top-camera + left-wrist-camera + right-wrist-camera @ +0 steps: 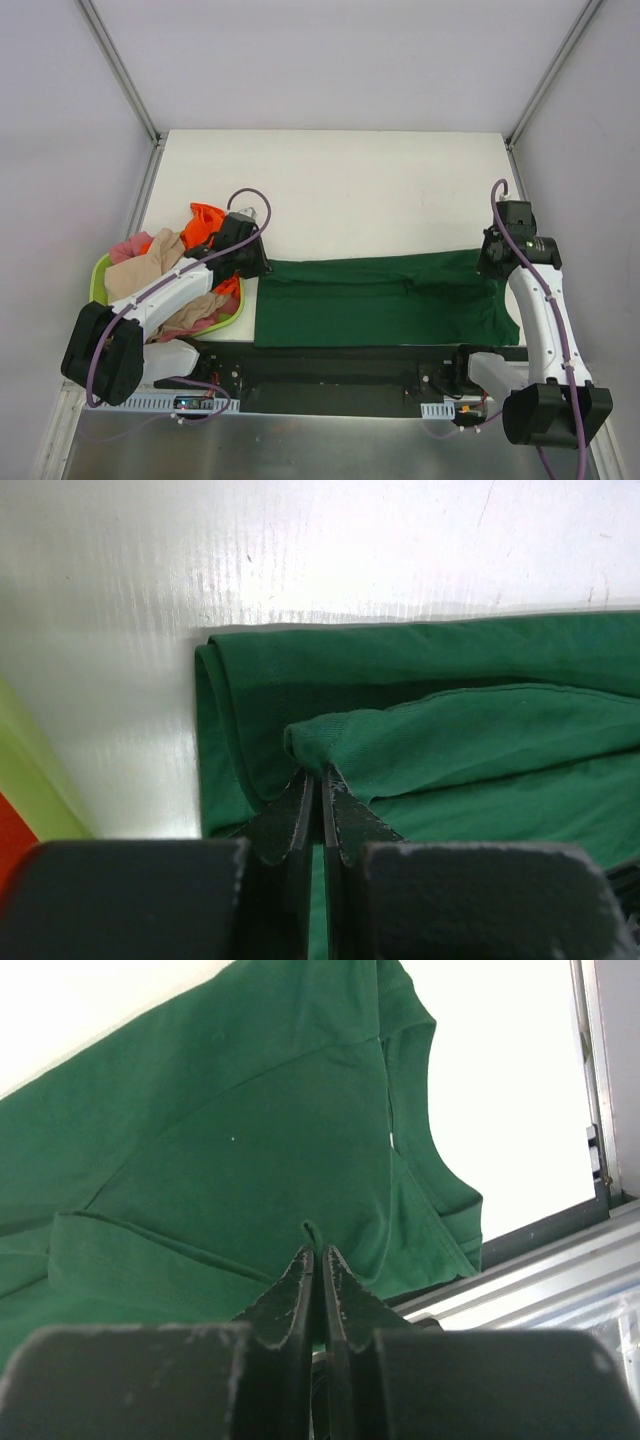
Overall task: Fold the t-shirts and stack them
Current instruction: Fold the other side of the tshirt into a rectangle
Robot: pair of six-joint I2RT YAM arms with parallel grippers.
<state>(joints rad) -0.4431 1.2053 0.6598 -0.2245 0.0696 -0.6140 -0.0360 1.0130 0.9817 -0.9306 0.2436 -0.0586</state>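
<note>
Three shirts sit heaped in one lime basket (96, 283) at the table's left edge: pink t-shirt (128, 247), beige t-shirt (150, 265), orange t-shirt (205, 222). Left gripper (320, 775) is clamped on a fold at the left end of the one green t-shirt (380, 300). That shirt is a long strip along the near edge, with open table (350, 190) beyond it. Right gripper (317, 1252) has its jaws nearly together, pinching a cloth nub at the strip's right end.

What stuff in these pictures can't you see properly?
Shirts in the basket: top view, the left arm lies across them, so they cannot be counted.
Green t-shirt: both wrist views cut it off at the edges, and the fingers block its near part.
Pink shirt: top view, mostly buried under the beige shirt.
</note>
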